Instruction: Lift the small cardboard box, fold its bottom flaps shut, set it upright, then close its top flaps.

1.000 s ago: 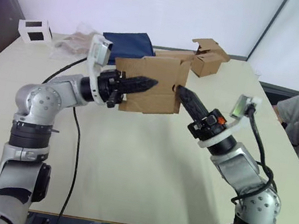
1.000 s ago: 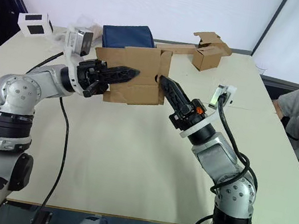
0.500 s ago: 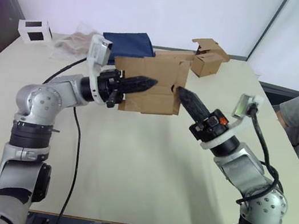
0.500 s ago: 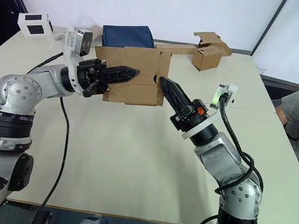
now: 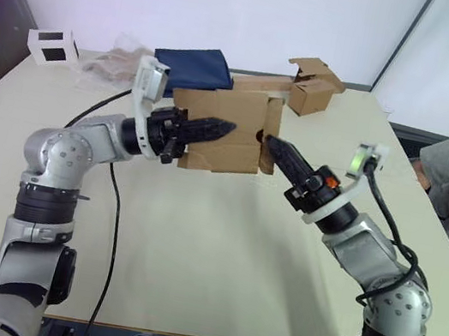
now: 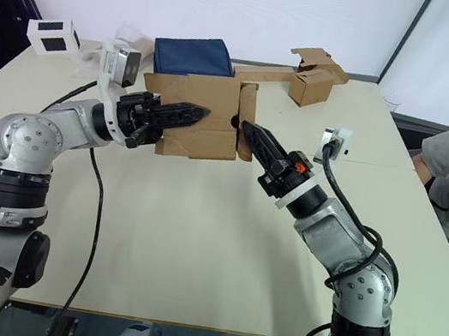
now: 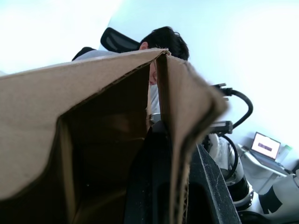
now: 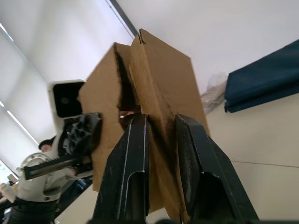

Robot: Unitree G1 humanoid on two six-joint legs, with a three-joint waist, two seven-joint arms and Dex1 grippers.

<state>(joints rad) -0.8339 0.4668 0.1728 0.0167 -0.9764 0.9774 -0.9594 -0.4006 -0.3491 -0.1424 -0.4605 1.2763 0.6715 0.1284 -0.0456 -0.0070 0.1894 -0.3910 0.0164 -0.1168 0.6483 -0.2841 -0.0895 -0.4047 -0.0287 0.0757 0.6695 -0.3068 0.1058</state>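
box (image 5: 217, 136) held above the counter (image 5: 219, 245) at far centre. left hand (image 5: 214, 126) clamped on its near wall, one finger inside. right hand (image 5: 269, 144) grips a flap (image 5: 270, 134) on its right side, fingers either side.

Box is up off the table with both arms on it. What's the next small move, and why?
Probably push the right gripper leftward to fold that end flap flat. The small plain brown cardboard box hangs above the table, the left gripper clamped on its near wall, and the right jaws straddle the flap, which stands edge-on, not yet closed.
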